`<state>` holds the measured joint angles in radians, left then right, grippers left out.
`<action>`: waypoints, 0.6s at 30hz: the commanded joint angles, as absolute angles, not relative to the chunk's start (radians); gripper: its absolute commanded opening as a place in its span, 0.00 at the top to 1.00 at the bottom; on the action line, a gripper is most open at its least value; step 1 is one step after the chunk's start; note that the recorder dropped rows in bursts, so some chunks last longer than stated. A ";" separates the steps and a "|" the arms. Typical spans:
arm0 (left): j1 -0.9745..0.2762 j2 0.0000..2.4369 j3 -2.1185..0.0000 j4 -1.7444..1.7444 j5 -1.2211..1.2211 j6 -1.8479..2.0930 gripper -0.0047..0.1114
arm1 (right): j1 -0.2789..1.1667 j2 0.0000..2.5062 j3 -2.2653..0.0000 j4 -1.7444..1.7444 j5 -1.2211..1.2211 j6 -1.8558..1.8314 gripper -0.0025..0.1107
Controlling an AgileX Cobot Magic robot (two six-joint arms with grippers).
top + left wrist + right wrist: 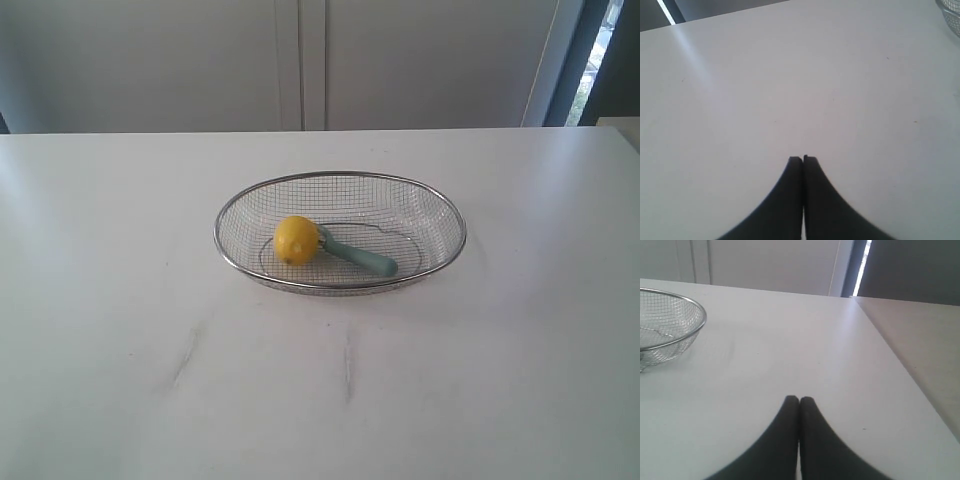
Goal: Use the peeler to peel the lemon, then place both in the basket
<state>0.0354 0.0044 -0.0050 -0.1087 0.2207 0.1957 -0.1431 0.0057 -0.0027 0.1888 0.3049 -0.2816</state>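
Observation:
The yellow lemon (296, 240) lies inside the wire-mesh basket (340, 176) at the middle of the white table. The teal-handled peeler (362, 257) lies in the basket too, its head tucked against the lemon. Neither arm shows in the exterior view. My left gripper (803, 159) is shut over bare table with nothing between its fingers; a sliver of the basket (951, 15) shows at the edge of that view. My right gripper (799, 400) is shut and empty, apart from the basket (687, 337) seen to one side.
The white table (150, 380) carries faint grey scuff marks in front of the basket. Its far edge meets pale cabinet doors (300, 60). The right wrist view shows the table's side edge (900, 365) and a gap beyond it.

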 commanded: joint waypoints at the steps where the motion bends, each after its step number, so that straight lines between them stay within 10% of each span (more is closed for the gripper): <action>1: 0.036 0.000 0.000 -0.110 0.215 0.191 0.96 | -0.090 0.000 0.000 0.195 0.297 -0.283 0.98; 18: 0.036 0.000 0.000 -0.110 0.209 0.191 0.96 | 0.008 0.000 0.000 0.148 0.295 -0.278 0.98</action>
